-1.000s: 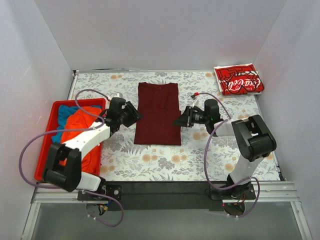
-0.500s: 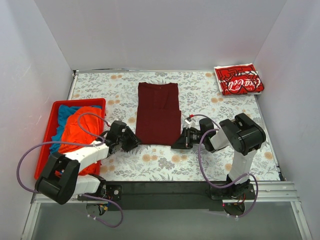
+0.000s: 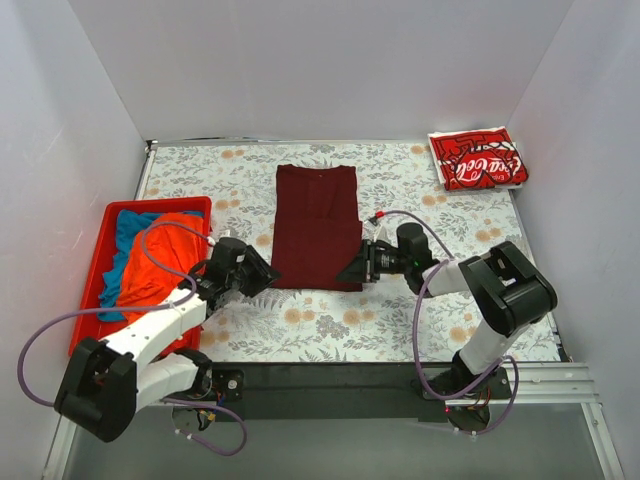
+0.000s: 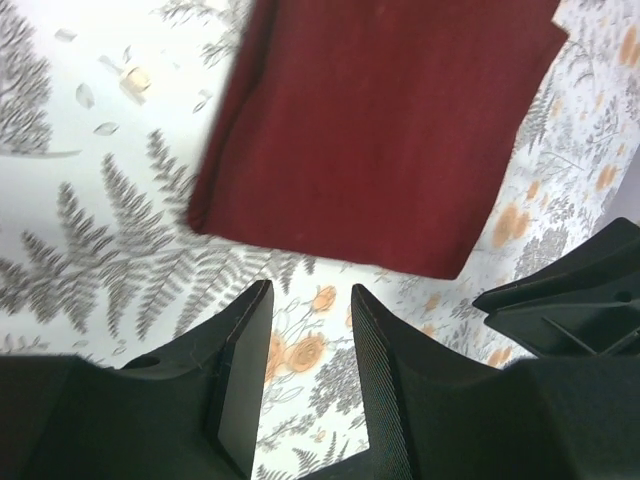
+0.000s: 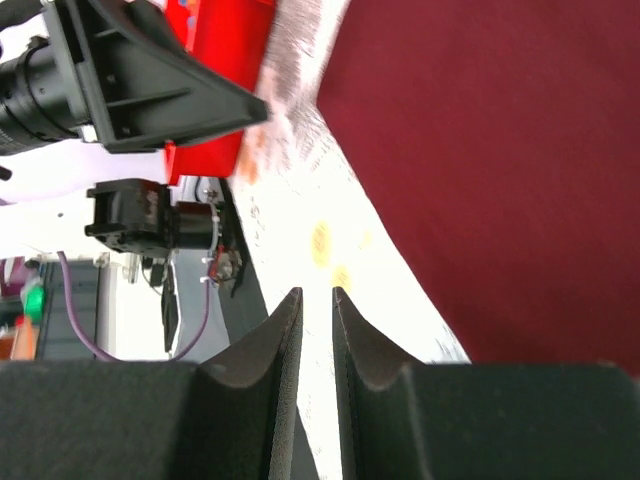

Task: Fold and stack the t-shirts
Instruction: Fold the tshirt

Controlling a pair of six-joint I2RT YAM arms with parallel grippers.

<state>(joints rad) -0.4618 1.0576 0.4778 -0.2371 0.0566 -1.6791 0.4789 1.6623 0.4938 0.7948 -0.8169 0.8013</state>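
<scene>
The dark maroon t-shirt (image 3: 317,225) lies flat on the floral table, folded into a long strip. My left gripper (image 3: 266,276) sits low by its near left corner, open and empty; the left wrist view shows the shirt's hem (image 4: 380,130) just beyond the gripper (image 4: 310,295). My right gripper (image 3: 354,270) sits low by the near right corner, its jaws only narrowly apart with nothing between them (image 5: 317,295), and the shirt (image 5: 500,150) beside it. The red Coca-Cola shirt (image 3: 477,158) lies folded at the back right. The orange shirt (image 3: 150,262) and the blue shirt (image 3: 127,226) lie in the bin.
The red plastic bin (image 3: 92,300) stands at the left table edge, close to my left arm. White walls enclose the table on three sides. My two grippers face each other across the shirt's near hem, and the right gripper (image 4: 570,300) shows in the left wrist view.
Both grippers came down from beside the shirt's middle toward me and now sit at its near corners. The shirts have not moved.
</scene>
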